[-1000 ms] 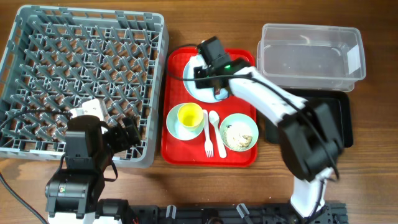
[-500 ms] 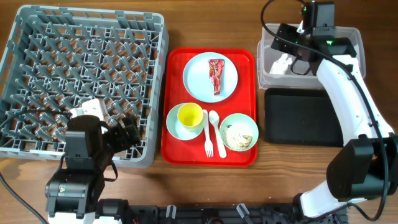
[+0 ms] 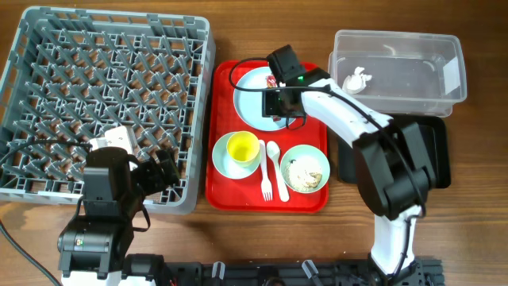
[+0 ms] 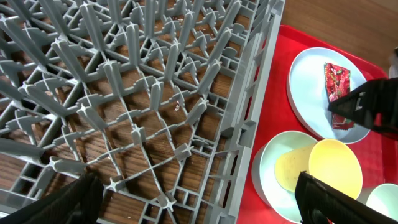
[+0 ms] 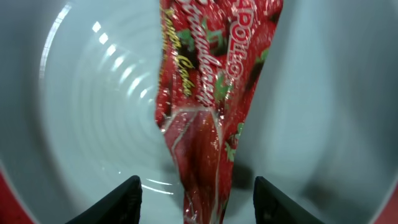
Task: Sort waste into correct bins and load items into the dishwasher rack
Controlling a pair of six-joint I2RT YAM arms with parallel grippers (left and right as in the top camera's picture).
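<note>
Toward far edge, mid-table: straddles red wrapper point(image 5: 211, 93) on plate point(image 5: 87, 124) with right gripper point(image 5: 204, 200) jaws wide, poised to pinch.

Mostly plastic, on a wood-grain desk point(image 3: 476, 230)

The red printed wrapper point(image 5: 205, 124) is glossy, wrinkled film that catches bright highlights. The pale blue plate point(image 5: 81, 124) beneath it is smooth and faintly ringed, with a soft shine. The dishwasher rack point(image 4: 143, 106) is matt grey moulded plastic. The red tray point(image 3: 305, 202) is smooth plastic with a slight sheen. The tub point(image 3: 397, 79) is clear and a little cloudy, and the black tray point(image 3: 439, 155) is matt. The crumpled napkin point(image 3: 355, 79) looks like soft white paper.
</note>
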